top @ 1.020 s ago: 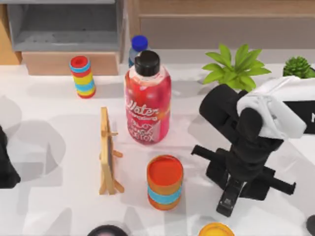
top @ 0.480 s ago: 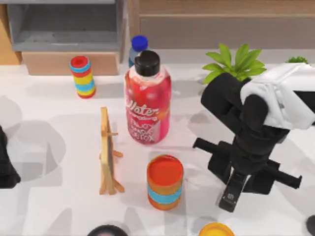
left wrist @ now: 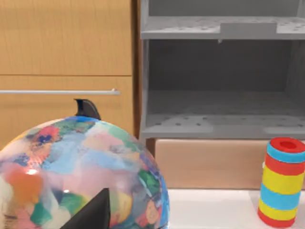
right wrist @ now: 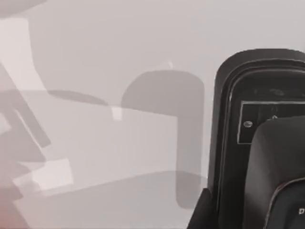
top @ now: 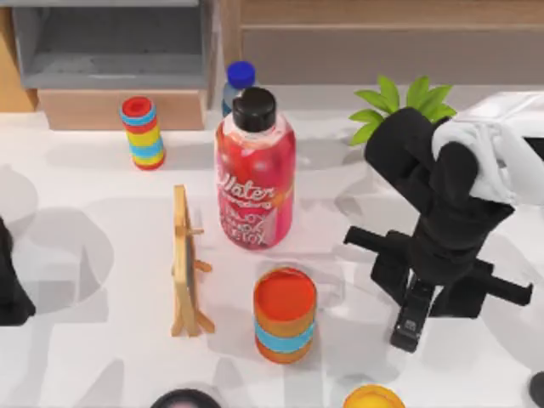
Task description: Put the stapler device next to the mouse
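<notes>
The stapler device [top: 413, 321], a slim black bar with grey markings at its near end, hangs just above the table at the right, pointing toward the front edge. My right gripper [top: 422, 296] is shut on its upper part. In the right wrist view the stapler device [right wrist: 233, 143] shows as a black body beside one dark finger [right wrist: 281, 176]. A dark rounded thing [top: 537, 388] is cut off at the front right corner; I cannot tell whether it is the mouse. My left gripper [top: 8, 289] stays parked at the left edge, its fingertips [left wrist: 93, 212] apart in front of a colourful globe [left wrist: 81, 171].
A tall red water bottle [top: 255, 174] stands mid-table, with an orange can [top: 285, 314] in front and a wooden easel [top: 185, 263] to its left. A striped stack [top: 143, 132], a blue-capped bottle [top: 240, 81] and a plant [top: 406, 106] line the back. A yellow lid [top: 372, 397] sits at the front.
My right arm has carried the stapler device to the right and slightly toward the back. The left arm and the other objects have not moved.
</notes>
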`<state>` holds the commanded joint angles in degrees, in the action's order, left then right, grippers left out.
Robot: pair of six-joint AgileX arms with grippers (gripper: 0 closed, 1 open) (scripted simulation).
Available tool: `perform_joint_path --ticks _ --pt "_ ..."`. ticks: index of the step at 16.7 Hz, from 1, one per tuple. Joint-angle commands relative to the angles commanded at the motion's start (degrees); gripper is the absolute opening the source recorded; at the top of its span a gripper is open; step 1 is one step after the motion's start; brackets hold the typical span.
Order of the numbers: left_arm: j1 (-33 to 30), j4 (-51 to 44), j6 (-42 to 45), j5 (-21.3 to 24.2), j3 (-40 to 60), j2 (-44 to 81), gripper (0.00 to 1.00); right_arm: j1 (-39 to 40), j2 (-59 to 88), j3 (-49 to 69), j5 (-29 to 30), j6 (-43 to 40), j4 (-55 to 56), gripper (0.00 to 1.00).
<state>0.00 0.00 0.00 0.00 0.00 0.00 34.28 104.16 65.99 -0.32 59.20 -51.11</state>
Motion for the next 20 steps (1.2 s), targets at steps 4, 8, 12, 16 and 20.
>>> perform_joint_path --ticks 4,8,12,16,20 --pt "0.00 0.00 0.00 0.00 0.00 0.00 1.00 -7.75 0.52 1.75 -0.14 -15.72 -1.86 0.00" --pt "0.00 0.00 0.00 0.00 0.00 0.00 1.00 -17.40 1.09 3.51 0.04 -36.30 -3.80 0.00" --pt "0.00 0.00 0.00 0.00 0.00 0.00 1.00 -25.62 1.92 5.29 0.16 -49.06 -4.81 0.00" --pt "0.00 0.00 0.00 0.00 0.00 0.00 1.00 -28.60 1.97 5.90 0.18 -52.59 -5.05 0.00" --pt "0.00 0.00 0.00 0.00 0.00 0.00 1.00 -28.36 1.80 5.71 0.23 -52.46 -4.97 0.00"
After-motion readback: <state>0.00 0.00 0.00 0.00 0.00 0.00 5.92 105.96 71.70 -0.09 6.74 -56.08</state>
